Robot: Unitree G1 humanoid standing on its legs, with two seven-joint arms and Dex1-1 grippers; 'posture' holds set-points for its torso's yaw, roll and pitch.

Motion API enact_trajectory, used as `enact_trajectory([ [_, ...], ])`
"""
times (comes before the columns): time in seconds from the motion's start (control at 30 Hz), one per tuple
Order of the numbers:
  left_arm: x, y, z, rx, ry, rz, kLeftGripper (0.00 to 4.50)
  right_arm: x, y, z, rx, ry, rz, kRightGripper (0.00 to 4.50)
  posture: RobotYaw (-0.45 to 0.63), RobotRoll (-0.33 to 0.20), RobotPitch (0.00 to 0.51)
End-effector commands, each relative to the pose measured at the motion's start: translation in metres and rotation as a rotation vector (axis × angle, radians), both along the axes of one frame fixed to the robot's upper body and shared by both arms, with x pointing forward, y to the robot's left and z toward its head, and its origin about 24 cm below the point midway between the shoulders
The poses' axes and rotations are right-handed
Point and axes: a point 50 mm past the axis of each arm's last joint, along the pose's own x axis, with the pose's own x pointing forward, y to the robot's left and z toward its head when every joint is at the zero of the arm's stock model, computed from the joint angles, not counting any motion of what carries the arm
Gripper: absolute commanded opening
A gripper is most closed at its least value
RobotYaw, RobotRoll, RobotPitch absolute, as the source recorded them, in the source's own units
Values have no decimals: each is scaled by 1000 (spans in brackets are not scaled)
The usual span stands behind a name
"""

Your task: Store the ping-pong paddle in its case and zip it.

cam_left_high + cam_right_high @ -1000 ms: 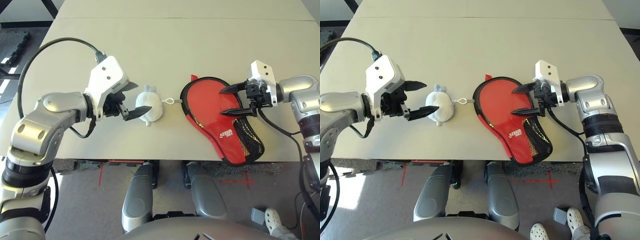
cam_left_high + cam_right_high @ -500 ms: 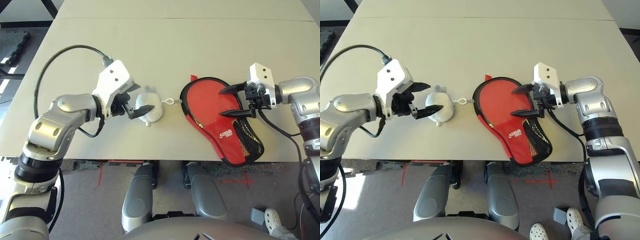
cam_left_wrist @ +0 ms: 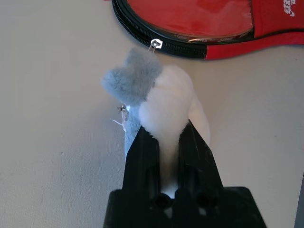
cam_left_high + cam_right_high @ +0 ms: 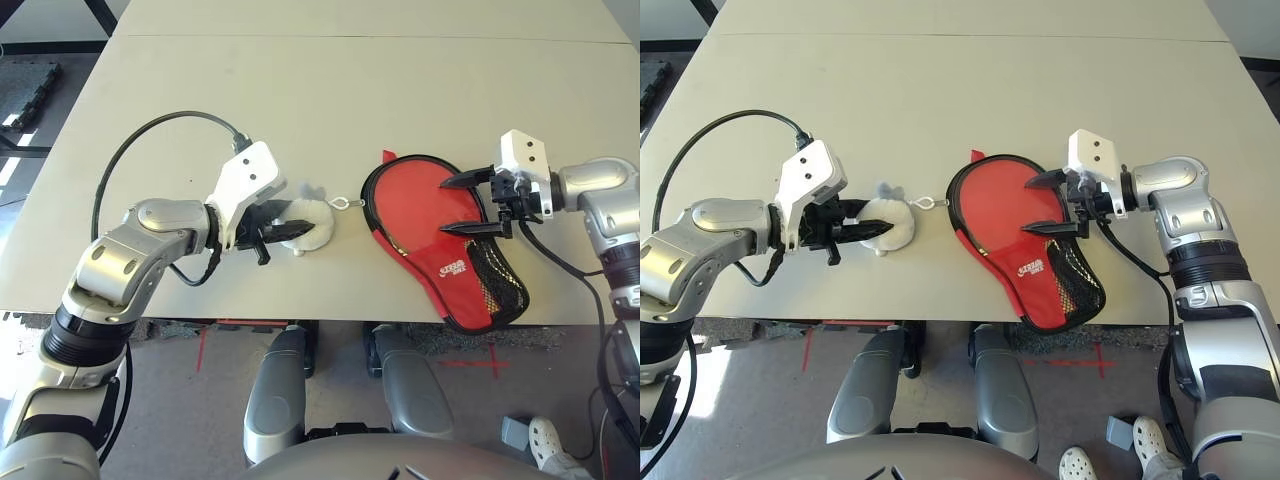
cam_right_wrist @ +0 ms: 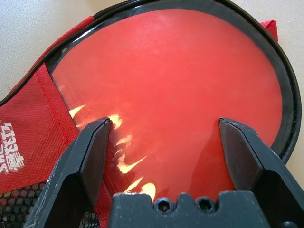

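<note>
- Since a second ago: left gripper (image 3: 164, 142) moved in from beside the white plush charm (image 4: 305, 222) and now pinched shut on it; right gripper (image 4: 478, 205) unmoved.
- Right jaws spread wide, hovering over the ping-pong paddle (image 5: 175, 90), gripping nothing.
- Paddle's red face lying inside the open case (image 4: 455, 268) on the table (image 4: 330, 90), right of centre.
- Zipper edge curving around the round end, starting just right of the charm; left arm nearer for the pull.

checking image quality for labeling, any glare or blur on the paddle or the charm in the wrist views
Right wrist view: yellowish-white glare streaks on the paddle's red face near the right gripper. Left wrist view: the plush charm looks soft-edged up close, pinched in the left gripper; the zipper edge of the case is sharper.
</note>
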Motion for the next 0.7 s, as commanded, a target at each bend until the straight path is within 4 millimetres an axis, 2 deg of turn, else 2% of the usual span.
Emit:
enact_trajectory([
  [0.03, 6, -7, 8, 2, -19, -33, 176, -9, -11, -31, -82, 117, -55, 4500, 102, 0, 298],
  [0.27, 42, -20, 40, -58, -155, 33, 176, -16, -15, -37, -122, 123, -54, 4500, 80, 0, 298],
  [0.53, 90, -32, 56, -39, -313, 144, 175, -24, -14, -43, -139, 137, -42, 4500, 62, 0, 301],
  [0.7, 123, -50, 68, -62, -425, 282, 175, -30, -12, -48, -142, 148, -40, 4500, 45, 0, 305],
])
